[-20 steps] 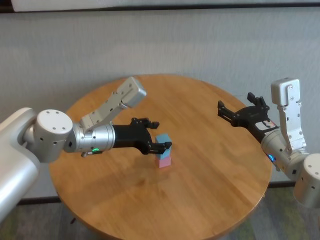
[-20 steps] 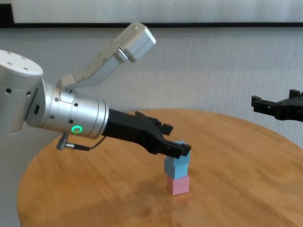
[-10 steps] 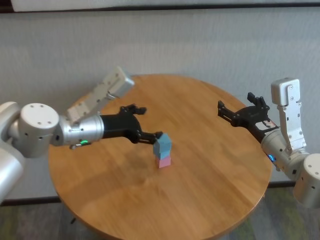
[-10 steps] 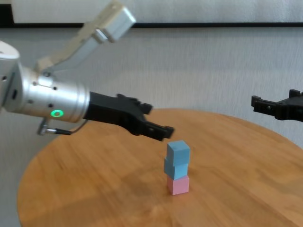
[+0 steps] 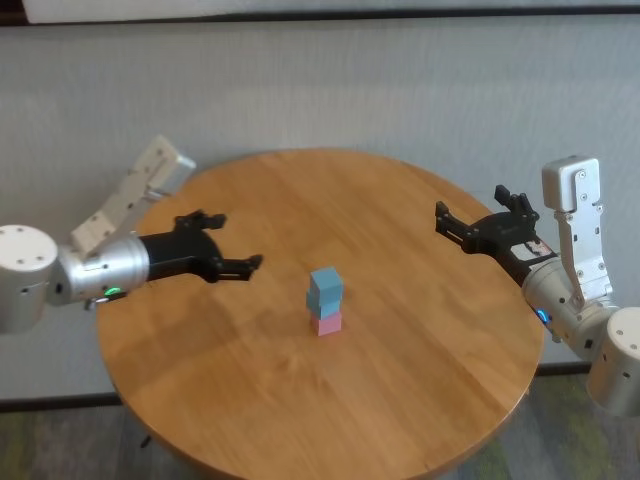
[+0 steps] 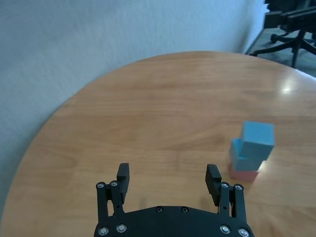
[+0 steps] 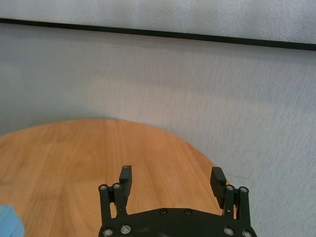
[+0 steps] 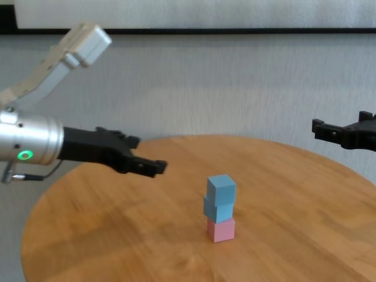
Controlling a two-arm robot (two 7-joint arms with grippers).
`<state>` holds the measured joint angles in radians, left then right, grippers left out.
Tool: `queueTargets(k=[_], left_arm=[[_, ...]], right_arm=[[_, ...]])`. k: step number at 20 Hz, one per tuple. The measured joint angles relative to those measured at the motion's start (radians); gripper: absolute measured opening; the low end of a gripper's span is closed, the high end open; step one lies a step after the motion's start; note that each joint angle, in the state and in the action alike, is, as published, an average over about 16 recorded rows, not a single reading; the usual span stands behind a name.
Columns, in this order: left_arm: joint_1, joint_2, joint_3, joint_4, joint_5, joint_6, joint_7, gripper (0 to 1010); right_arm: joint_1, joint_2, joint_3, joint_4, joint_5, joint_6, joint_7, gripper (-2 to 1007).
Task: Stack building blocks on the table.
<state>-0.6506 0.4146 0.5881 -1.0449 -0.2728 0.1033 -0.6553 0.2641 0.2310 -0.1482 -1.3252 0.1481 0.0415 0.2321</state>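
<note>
Scanning the bench [image 5: 400,400], I see the building blocks [image 5: 325,298] stacked mid-bench: pink under two blue, top one twisted. My left gripper [image 5: 228,243] hangs wide open, empty, well apart. Right gripper [image 5: 478,215] parked open, empty. I'd retreat smoothly, avoiding any nudge.

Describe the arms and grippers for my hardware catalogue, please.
Both arms are silver-grey cylinders with white box-shaped segments. The left gripper is matte black, behind it a green light ring and a thin cable. The right gripper is matte black too, with a blue light nearby. Screws dot each gripper's base.
</note>
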Motion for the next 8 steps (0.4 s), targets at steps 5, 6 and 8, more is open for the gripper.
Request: queueTargets(k=[5, 6, 8], left_arm=[[0.011, 0.009, -0.021, 0.024, -0.005, -0.012, 0.012, 1001], [0.013, 0.011, -0.025, 0.028, -0.006, -0.014, 0.015, 1001], [0.018, 0.014, -0.032, 0.036, -0.007, -0.019, 0.019, 1001]], right_arm=[[0.000, 0.000, 0.000, 0.000, 0.000, 0.000, 0.000, 1004], [0.000, 0.000, 0.000, 0.000, 0.000, 0.000, 0.000, 1004], [0.000, 0.000, 0.000, 0.000, 0.000, 0.000, 0.000, 1004]])
